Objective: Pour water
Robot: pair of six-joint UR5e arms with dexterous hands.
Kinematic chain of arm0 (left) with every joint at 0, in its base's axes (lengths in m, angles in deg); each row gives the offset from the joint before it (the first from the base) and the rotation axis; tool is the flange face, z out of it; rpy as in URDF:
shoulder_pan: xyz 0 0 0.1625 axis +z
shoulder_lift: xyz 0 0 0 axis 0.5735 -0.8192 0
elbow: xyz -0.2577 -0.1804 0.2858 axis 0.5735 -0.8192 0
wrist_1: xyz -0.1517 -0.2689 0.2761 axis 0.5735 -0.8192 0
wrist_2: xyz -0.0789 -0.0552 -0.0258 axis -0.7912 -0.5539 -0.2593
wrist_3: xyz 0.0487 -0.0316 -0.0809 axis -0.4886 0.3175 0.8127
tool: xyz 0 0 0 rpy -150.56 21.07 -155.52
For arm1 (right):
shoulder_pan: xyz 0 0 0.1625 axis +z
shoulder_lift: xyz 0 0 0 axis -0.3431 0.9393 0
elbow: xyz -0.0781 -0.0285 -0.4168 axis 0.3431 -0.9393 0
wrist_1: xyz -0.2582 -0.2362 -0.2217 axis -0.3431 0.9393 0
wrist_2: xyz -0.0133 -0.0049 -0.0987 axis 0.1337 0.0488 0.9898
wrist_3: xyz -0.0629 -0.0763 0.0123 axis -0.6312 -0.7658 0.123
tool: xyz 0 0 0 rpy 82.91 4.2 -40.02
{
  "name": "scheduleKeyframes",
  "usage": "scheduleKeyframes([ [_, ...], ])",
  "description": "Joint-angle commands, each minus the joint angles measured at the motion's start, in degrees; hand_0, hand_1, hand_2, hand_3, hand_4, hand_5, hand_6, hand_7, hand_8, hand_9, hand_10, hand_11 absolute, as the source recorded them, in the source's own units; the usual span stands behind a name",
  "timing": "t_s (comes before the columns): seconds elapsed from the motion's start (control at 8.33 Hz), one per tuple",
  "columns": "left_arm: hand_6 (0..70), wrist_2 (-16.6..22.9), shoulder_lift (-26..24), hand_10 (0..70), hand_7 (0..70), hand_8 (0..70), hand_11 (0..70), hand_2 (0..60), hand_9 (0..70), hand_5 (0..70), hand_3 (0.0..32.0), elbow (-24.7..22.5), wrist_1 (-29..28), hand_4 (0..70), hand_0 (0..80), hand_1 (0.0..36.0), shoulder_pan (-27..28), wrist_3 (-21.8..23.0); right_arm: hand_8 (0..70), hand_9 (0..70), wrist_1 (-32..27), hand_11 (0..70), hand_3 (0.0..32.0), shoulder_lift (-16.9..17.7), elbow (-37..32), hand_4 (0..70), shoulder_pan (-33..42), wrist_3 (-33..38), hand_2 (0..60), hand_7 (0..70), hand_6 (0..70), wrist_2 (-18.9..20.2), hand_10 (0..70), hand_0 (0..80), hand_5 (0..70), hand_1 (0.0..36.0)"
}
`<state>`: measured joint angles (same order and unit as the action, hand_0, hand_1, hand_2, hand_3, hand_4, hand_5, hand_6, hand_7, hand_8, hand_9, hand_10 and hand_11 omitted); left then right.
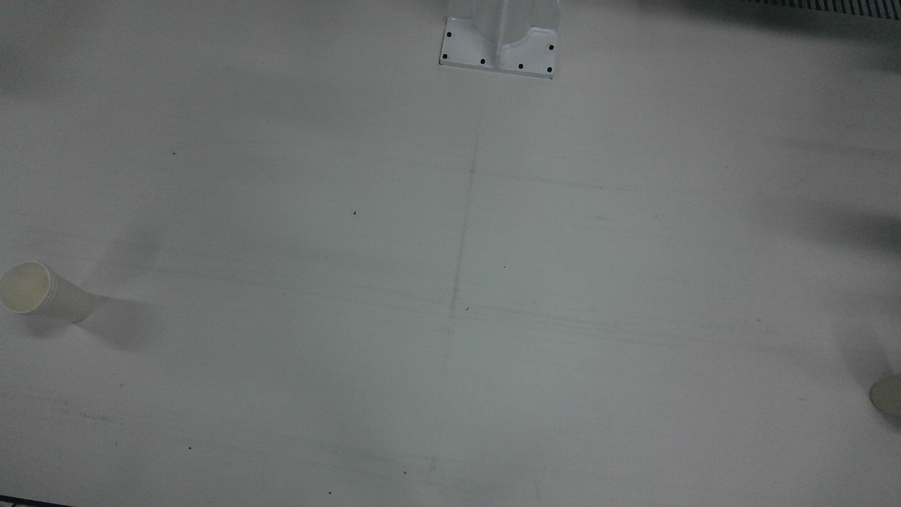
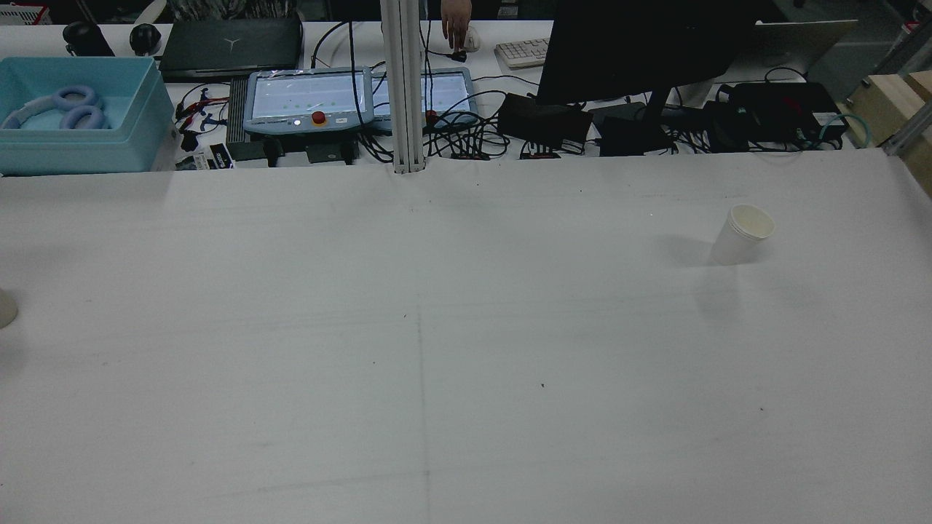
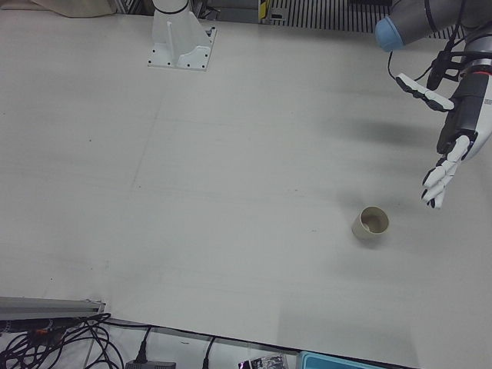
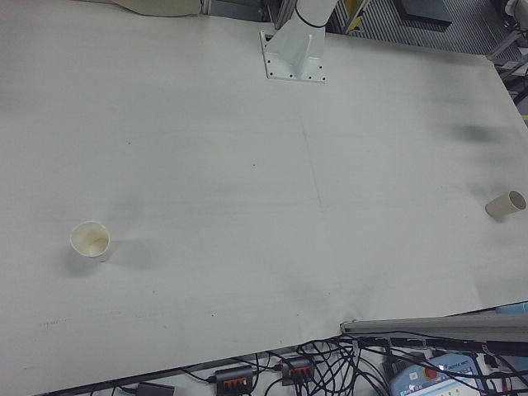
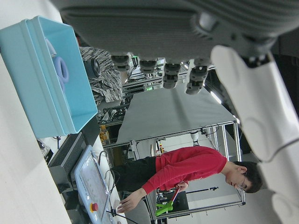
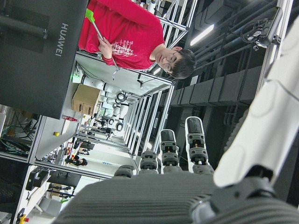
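Observation:
A white paper cup point(image 2: 743, 233) stands upright on the table on my right side; it also shows in the front view point(image 1: 35, 290) and the right-front view point(image 4: 90, 240). A second paper cup point(image 3: 370, 223) stands upright on my left side, cut off at the edge of the rear view point(image 2: 4, 307) and the front view point(image 1: 888, 394). My left hand point(image 3: 450, 154) hangs open above the table, a little past this cup and apart from it. My right hand point(image 6: 163, 186) shows only in its own view, fingers spread, holding nothing.
A white arm pedestal point(image 1: 500, 42) is bolted at the robot's side of the table. Past the operators' edge are a light blue bin point(image 2: 73, 109), two teach pendants point(image 2: 306, 98), a dark monitor point(image 2: 641, 44) and cables.

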<state>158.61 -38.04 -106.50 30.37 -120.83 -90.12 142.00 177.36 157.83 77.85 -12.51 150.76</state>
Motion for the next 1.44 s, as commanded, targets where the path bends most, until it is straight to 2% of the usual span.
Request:
scheduleKeyframes([
  [0.0,6.6,0.02,3.9,3.0,14.0,6.4,5.5,0.0,2.8,8.4,0.0,0.18,-3.47,16.6,52.8,2.8,-0.39,-0.06,7.5,6.1,-0.21,2.0,0.0,-0.37,-0.85,10.6,-2.45,-0.92,0.0,19.7,10.1,-0.06,0.9,46.8,22.2,8.2],
  [0.12,6.4,0.02,3.92,2.5,13.9,6.4,4.7,0.0,2.5,8.9,0.0,2.96,-5.66,15.3,52.9,3.2,0.22,-1.72,8.3,7.1,-0.38,2.7,0.0,-2.82,-4.0,13.0,-4.56,-1.01,0.0,21.0,11.5,-0.06,1.5,46.4,23.7,7.3],
  [0.24,6.0,-0.33,3.57,3.3,13.5,6.7,5.9,0.0,2.3,7.7,0.0,9.69,-12.82,12.7,52.7,4.0,0.66,-5.65,9.6,9.3,-0.39,5.4,0.0,-3.28,-4.9,13.6,-7.01,-3.88,0.0,22.8,12.9,-0.06,3.5,45.8,24.7,6.2],
  [0.36,5.5,-0.42,1.39,3.7,13.0,7.0,6.7,0.0,1.5,6.6,0.0,16.89,-17.76,10.8,53.4,4.9,0.84,-7.26,9.3,9.2,-0.47,6.2,0.0,-3.37,-5.0,13.2,-10.0,-8.44,0.0,22.9,12.8,-0.76,4.0,46.0,25.3,6.3],
  [0.48,5.6,-0.24,-1.24,4.1,13.2,7.2,7.3,0.0,1.6,5.9,0.6,23.49,-22.42,9.4,53.4,5.5,0.84,-10.32,9.8,10.9,-0.47,7.1,0.0,-3.28,-5.08,15.0,-14.38,-9.96,0.0,25.9,14.7,-3.73,4.5,46.1,26.7,6.4],
  [0.6,4.8,-0.24,-1.96,4.0,12.2,6.8,7.4,0.0,1.6,4.1,4.8,27.73,-26.82,6.4,54.5,6.6,0.84,-14.87,10.6,12.3,-0.56,7.9,0.0,-3.37,-6.04,16.5,-19.64,-10.06,0.0,27.8,15.8,-7.32,5.1,46.0,27.6,6.3],
  [0.72,4.8,-0.5,-2.58,4.0,11.9,6.5,7.3,0.0,1.6,4.1,3.8,31.08,-29.12,6.2,54.5,6.8,1.1,-20.05,10.5,12.3,-0.74,8.2,0.0,-4.07,-7.96,16.5,-24.05,-9.8,0.0,27.8,15.9,-12.49,5.3,45.8,28.4,6.2],
  [0.96,4.4,-0.42,-7.14,3.4,10.3,6.2,6.3,0.0,0.6,3.8,0.0,36.28,-29.06,6.7,52.7,4.6,2.07,-21.85,9.7,10.8,-0.74,7.6,0.0,-5.38,-7.2,13.7,-27.68,-9.98,0.0,25.2,14.2,-14.65,4.9,45.7,26.8,6.1],
  [1.08,4.8,-0.5,-9.33,3.1,10.4,6.2,5.8,0.0,0.6,4.9,0.0,38.04,-28.71,8.2,52.5,4.7,3.73,-23.6,10.0,11.1,-0.65,6.9,0.0,-5.74,-6.93,14.0,-27.78,-9.98,0.0,26.1,14.4,-14.83,4.4,45.9,27.7,6.6],
  [1.32,4.7,-2.16,-10.05,2.4,10.3,5.6,5.0,0.0,0.6,6.0,0.0,38.67,-27.74,10.2,53.8,6.0,7.07,-26.33,9.5,10.7,-0.65,5.5,0.0,-5.83,-6.93,15.2,-27.78,-9.98,0.0,26.5,14.8,-14.92,3.4,46.4,28.5,7.3],
])
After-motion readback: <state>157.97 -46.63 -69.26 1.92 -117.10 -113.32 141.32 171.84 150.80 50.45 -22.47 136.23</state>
